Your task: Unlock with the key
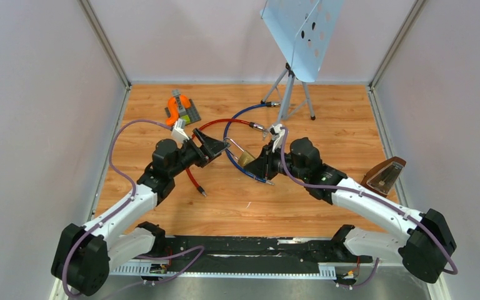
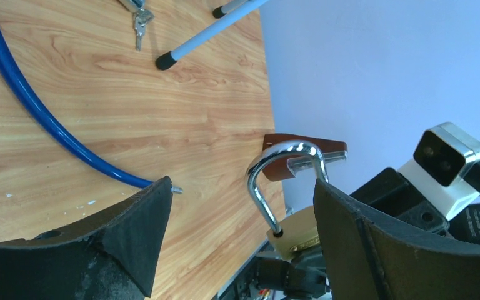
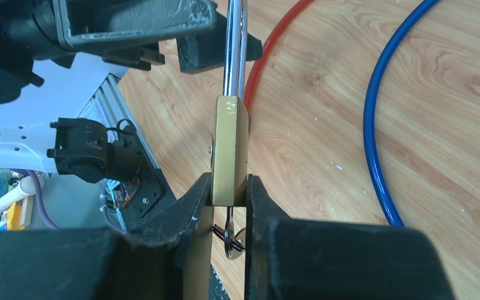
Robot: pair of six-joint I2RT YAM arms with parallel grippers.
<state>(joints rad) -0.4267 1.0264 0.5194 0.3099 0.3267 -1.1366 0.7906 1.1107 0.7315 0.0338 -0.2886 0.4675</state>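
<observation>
At the left, the left gripper is seen with its jaws spread wide and nothing held between them. The steel shackle of the padlock is placed in the gap between its two fingers. It is well apart from the left finger and close against the right one, though whether contact is made there cannot be told. The padlock is held off the wooden table, in the middle between the two arms, with its shackle pointed toward the left gripper. Its brass body is clamped on its flat sides by the right gripper, whose fingers are pressed together on it. A small metal ring is seen below the body, between those fingers, mostly hidden. A red cable and a blue cable are laid in curves on the table beyond the lock.
</observation>
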